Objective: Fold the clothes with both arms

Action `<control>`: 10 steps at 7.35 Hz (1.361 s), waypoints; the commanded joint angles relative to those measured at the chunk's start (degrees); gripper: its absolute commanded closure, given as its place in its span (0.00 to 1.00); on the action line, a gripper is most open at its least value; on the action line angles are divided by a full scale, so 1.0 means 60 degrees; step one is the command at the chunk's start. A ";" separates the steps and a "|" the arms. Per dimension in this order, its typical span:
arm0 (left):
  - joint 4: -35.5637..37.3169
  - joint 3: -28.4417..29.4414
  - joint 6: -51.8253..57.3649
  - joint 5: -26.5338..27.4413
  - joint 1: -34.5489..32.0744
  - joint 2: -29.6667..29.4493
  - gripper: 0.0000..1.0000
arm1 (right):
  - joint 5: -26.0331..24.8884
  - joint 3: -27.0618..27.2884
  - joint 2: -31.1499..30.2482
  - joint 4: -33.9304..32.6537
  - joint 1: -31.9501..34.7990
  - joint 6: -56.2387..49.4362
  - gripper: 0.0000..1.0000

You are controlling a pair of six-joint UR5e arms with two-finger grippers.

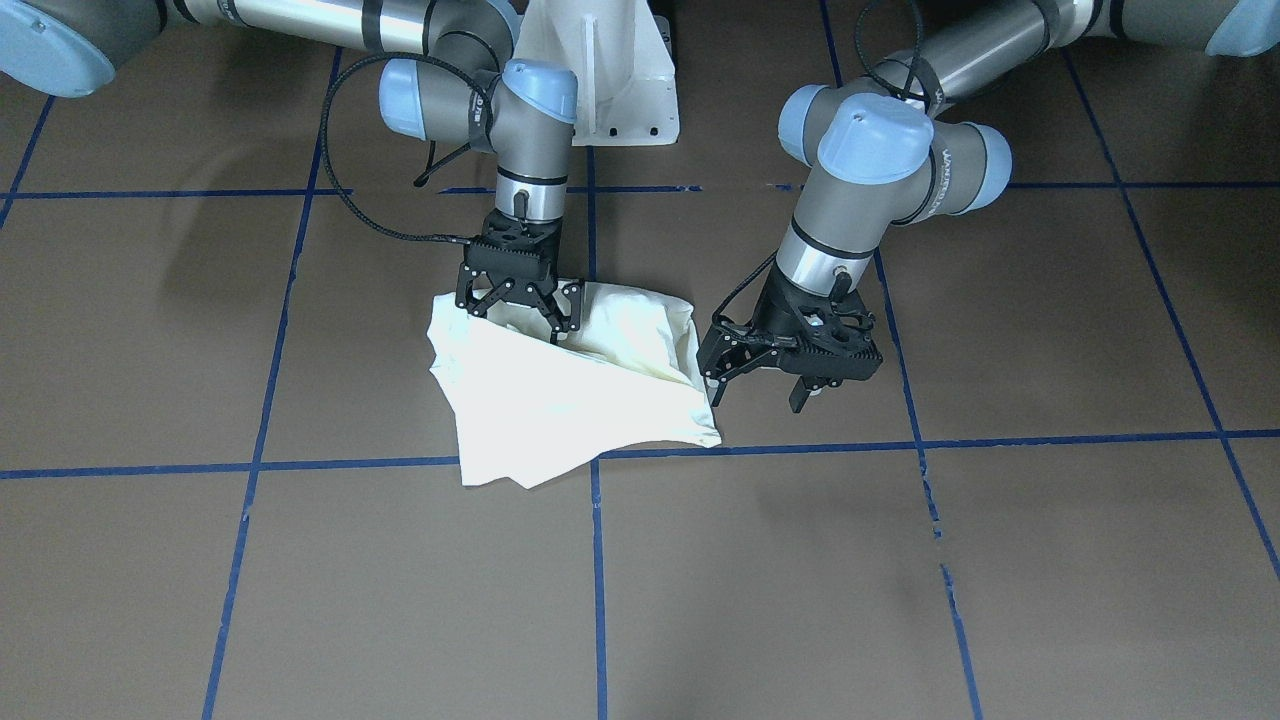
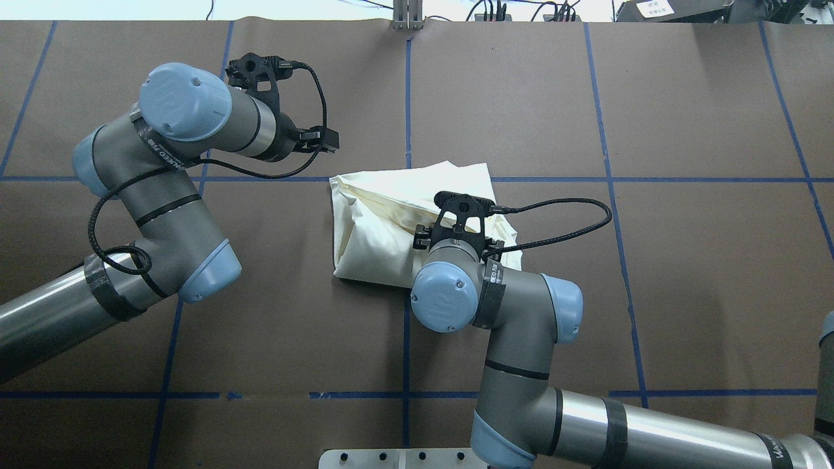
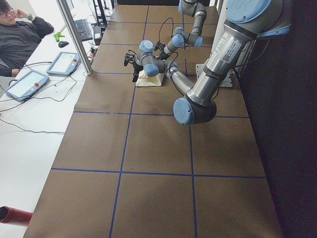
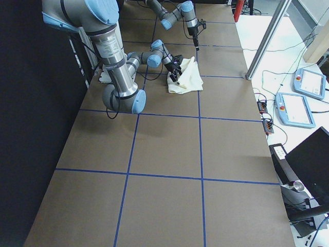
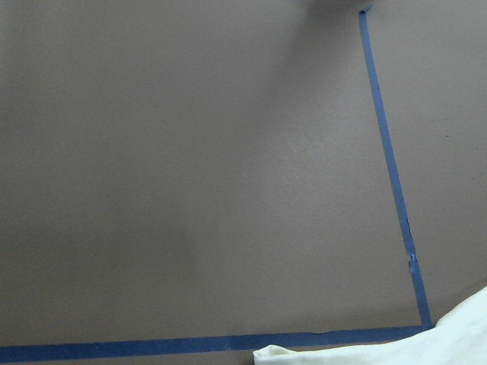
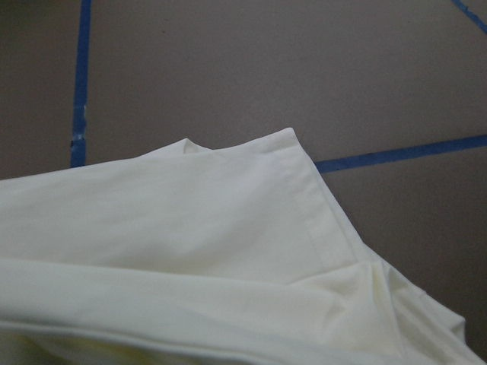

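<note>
One cream shirt (image 1: pixel 570 400) — two arms, left arm (image 1: pixel 862 215) and right arm (image 1: pixel 532 145) — one pedestal (image 1: pixel 610 80), one person (image 3: pixel 22 40).

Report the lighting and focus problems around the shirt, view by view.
Front-facing view: the shirt is bright but its folds still show, and soft shadows smear the table. Overhead view: even light, creases readable. Right wrist view: sharp at the cloth's far edge, blurred nearest the lens. Left wrist view: a dim shadow patch, only a shirt corner showing. Side views: shirt too small for detail.
</note>
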 commanded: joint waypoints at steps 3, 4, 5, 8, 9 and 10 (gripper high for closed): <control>0.0000 -0.0060 -0.0040 0.0000 0.0000 0.0025 0.00 | 0.0289 -0.1619 0.0920 0.0098 0.1697 -0.1377 0.01; 0.0000 -0.0060 -0.0040 0.0000 0.0000 0.0025 0.00 | 0.0885 -0.1683 0.0968 0.0795 0.2136 -0.1989 0.01; -0.0014 -0.0075 -0.0040 0.0000 0.0000 0.0025 0.00 | 0.1558 -0.1641 0.0983 0.1411 0.2300 -0.2300 0.01; -0.0015 -0.0060 -0.0040 0.0000 0.0015 0.0083 0.00 | 0.2151 -0.0486 0.0533 0.1315 0.1763 -0.1924 0.16; -0.0015 -0.0046 -0.0040 0.0000 0.0015 0.0083 0.00 | 0.2064 -0.0309 0.0370 0.1315 0.1601 -0.1820 0.23; -0.0015 -0.0060 -0.0069 0.0000 0.0000 0.0083 0.00 | 0.1759 0.0012 -0.0052 0.1315 0.1367 -0.1819 0.26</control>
